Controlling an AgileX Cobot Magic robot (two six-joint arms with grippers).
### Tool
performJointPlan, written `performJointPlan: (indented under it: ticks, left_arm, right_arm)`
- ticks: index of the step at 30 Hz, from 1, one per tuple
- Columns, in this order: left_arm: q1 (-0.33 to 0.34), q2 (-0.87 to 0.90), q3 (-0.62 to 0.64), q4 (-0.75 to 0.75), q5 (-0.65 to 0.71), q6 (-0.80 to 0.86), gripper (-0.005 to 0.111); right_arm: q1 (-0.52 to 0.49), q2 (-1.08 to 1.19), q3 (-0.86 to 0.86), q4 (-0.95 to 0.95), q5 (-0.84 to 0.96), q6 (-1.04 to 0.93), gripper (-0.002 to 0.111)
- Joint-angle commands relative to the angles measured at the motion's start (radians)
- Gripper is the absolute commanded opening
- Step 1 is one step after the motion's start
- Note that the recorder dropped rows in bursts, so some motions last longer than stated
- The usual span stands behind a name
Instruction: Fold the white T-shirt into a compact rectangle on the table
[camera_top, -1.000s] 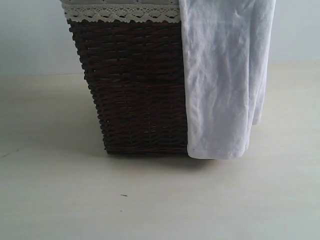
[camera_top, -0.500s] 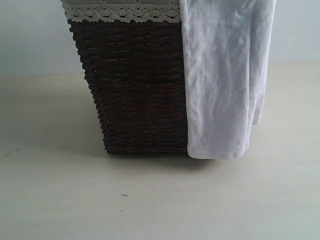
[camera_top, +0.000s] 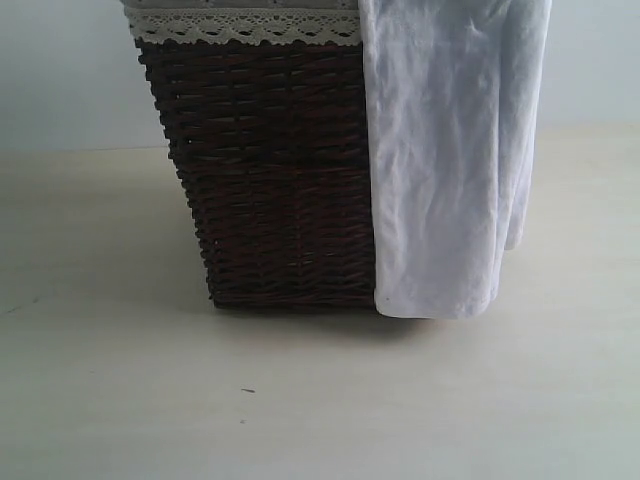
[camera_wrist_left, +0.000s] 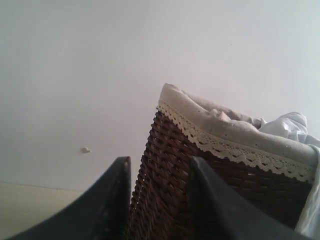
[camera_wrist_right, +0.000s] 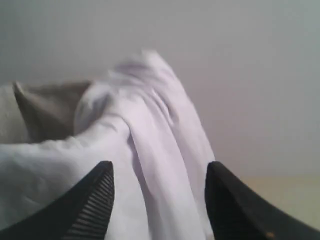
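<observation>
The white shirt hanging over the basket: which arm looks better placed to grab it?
Probably right: the right tool, open, faces the shirt directly; the left tool faces only basket wicker.

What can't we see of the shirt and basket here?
Exterior view: upper edge cuts off the tops of the white T-shirt and basket; no chest letters show.
Left wrist view: the basket's rim hides its inside.
Right wrist view: blur hides whether the right gripper touches the shirt.
</observation>
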Motion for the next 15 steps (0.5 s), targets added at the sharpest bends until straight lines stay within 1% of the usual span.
performJointPlan:
  ticks: [1,3,6,10,13,15]
  left_arm:
    - [-0.002,-0.009,-0.005,0.0,0.009,-0.003,0.039]
    - [-0.002,-0.009,-0.005,0.009,0.009,-0.003,0.039]
    - [-0.002,-0.009,-0.005,0.017,0.009,-0.003,0.039]
    - [-0.002,-0.009,-0.005,0.022,0.009,-0.003,0.039]
    - [-0.002,-0.009,-0.005,0.022,0.009,-0.003,0.039]
    - [-0.002,-0.009,-0.005,0.022,0.007,-0.003,0.039]
  right_arm:
    - [-0.005,0.245,-0.132,-0.601,-0.093,0.56,0.054]
    - [-0.005,0.333,-0.186,-0.601,-0.155,0.513,0.054]
    - [-0.005,0.439,-0.25,-0.601,-0.158,0.417,0.054]
    - [-0.005,0.511,-0.295,-0.601,-0.116,0.343,0.054]
    - [-0.005,0.555,-0.317,-0.601,-0.103,0.248,0.054]
    - [-0.005,0.581,-0.331,-0.601,-0.142,0.193,0.054]
